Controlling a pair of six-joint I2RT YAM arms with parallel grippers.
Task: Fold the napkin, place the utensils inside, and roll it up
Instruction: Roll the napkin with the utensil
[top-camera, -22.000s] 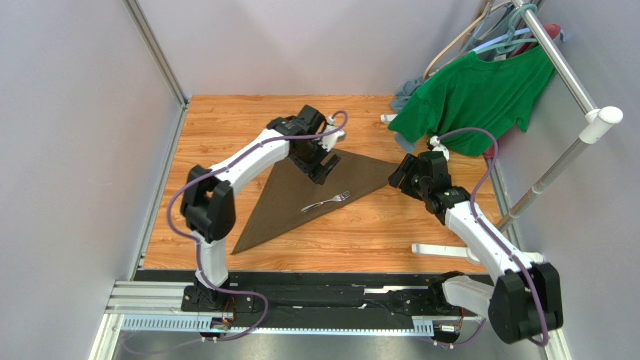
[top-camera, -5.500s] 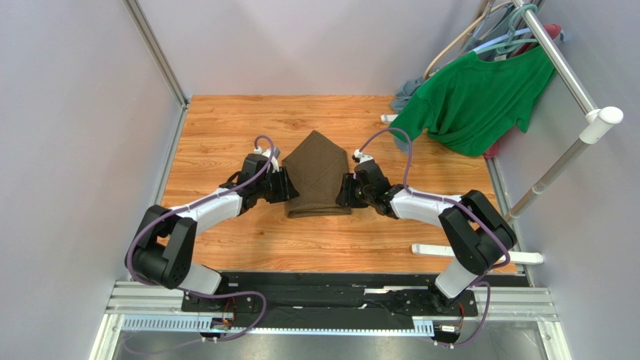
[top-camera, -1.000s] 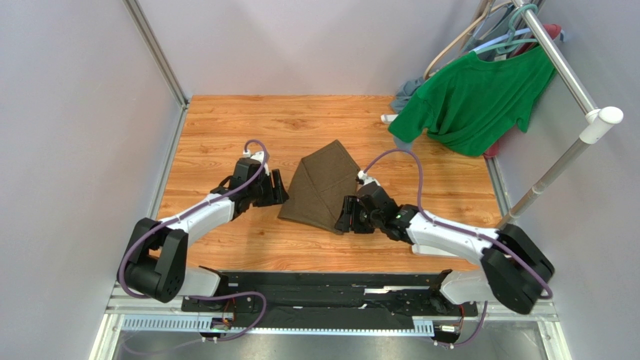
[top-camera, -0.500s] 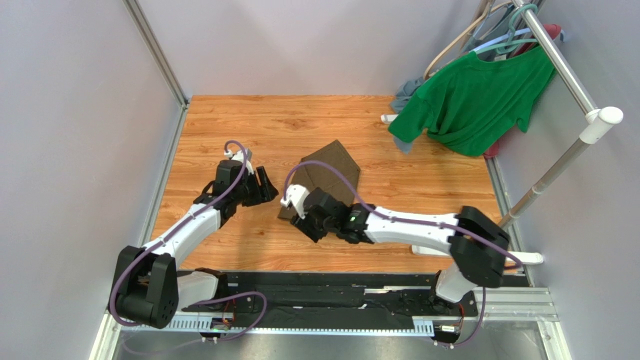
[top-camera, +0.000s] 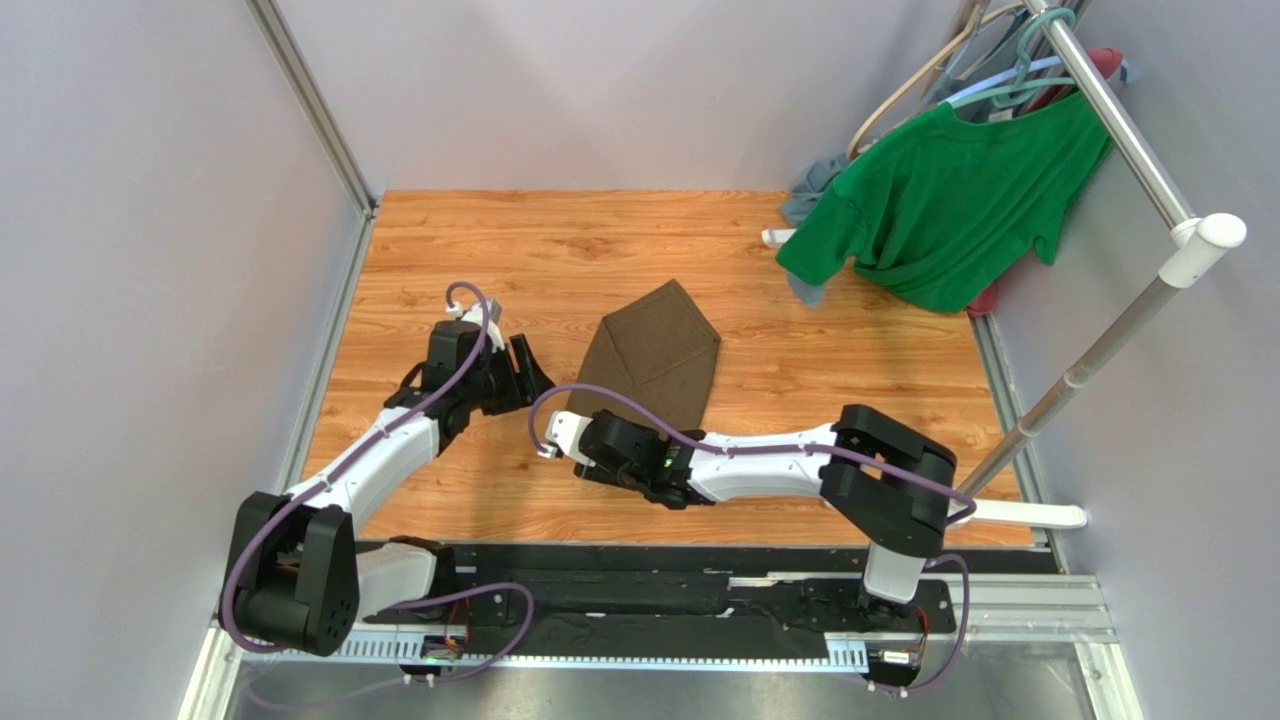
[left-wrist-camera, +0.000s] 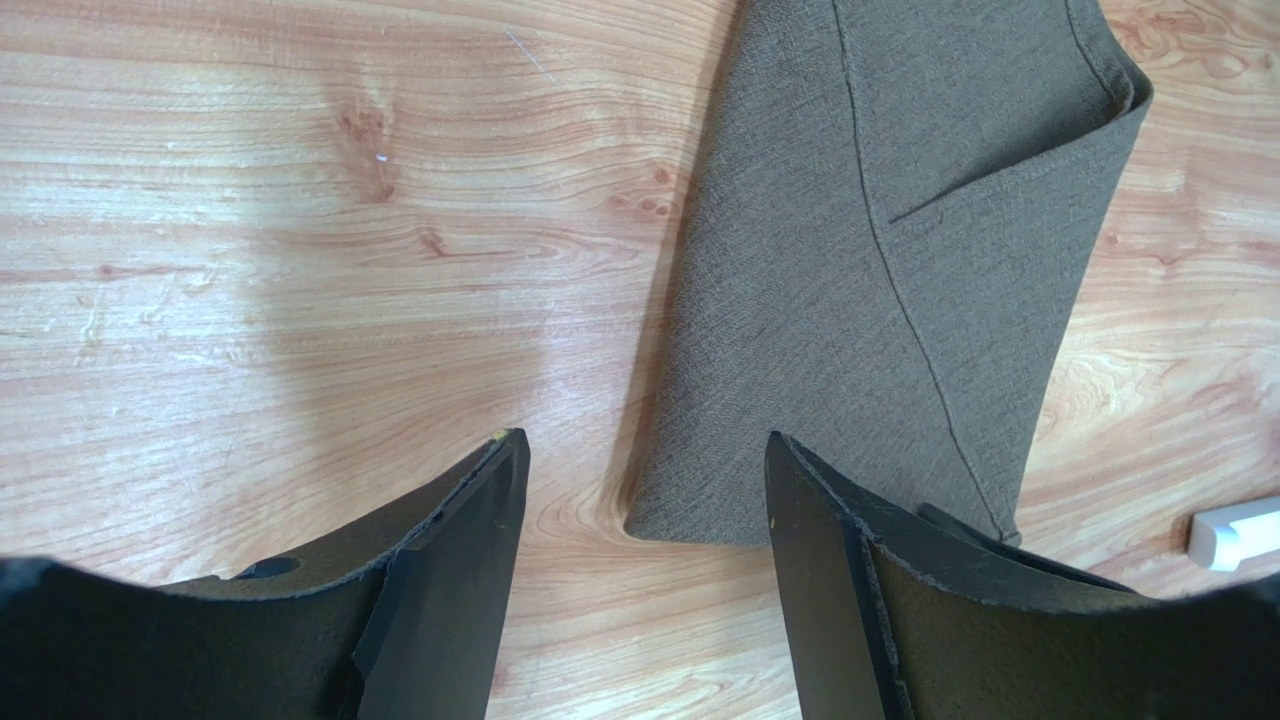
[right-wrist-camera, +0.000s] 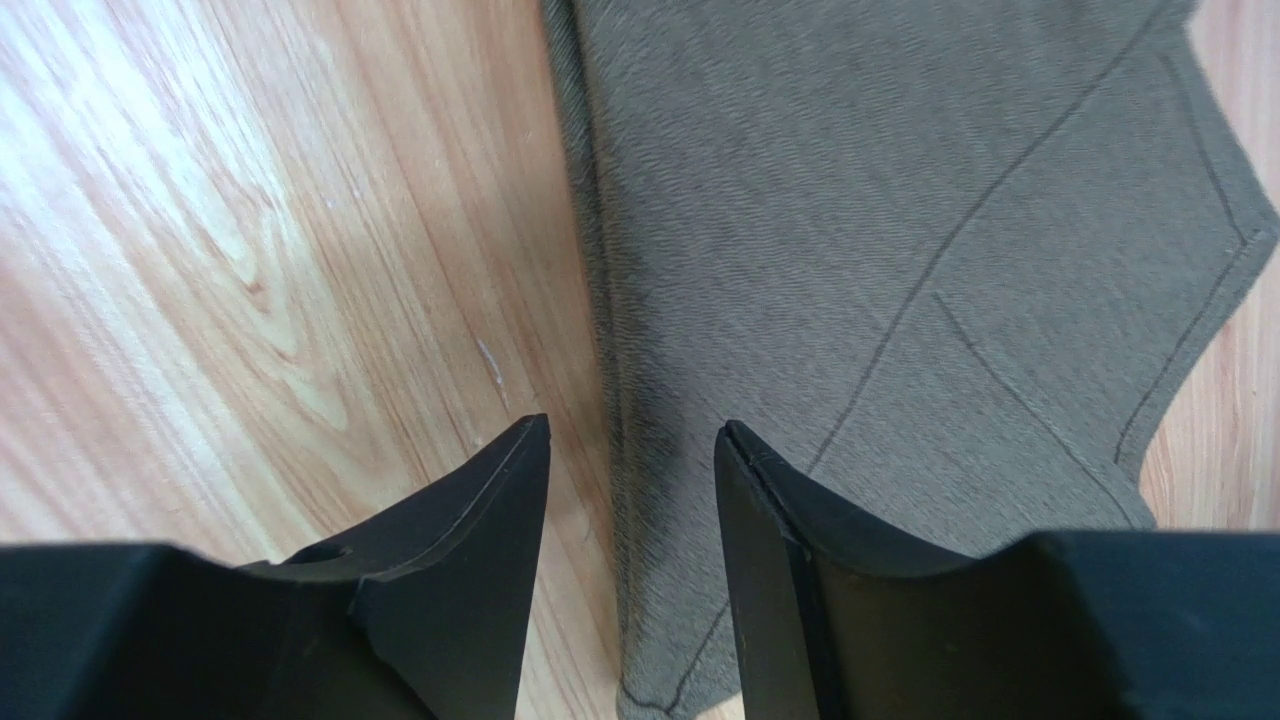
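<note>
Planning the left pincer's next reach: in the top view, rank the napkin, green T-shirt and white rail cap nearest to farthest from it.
1. Napkin, just right of the left pincer.
2. Green T-shirt, far right corner.
3. White rail cap, right edge.

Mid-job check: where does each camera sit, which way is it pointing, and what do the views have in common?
Top external: fixed above and behind the bases, looking down on the table; the left arm and right arm show whole.
Left wrist: on the left arm, looking down past the open left fingers at a corner of the napkin and bare wood.
Right wrist: on the right arm, looking down past the open right fingers along one napkin edge.
Shared: all three show the folded napkin on the wood.
</note>
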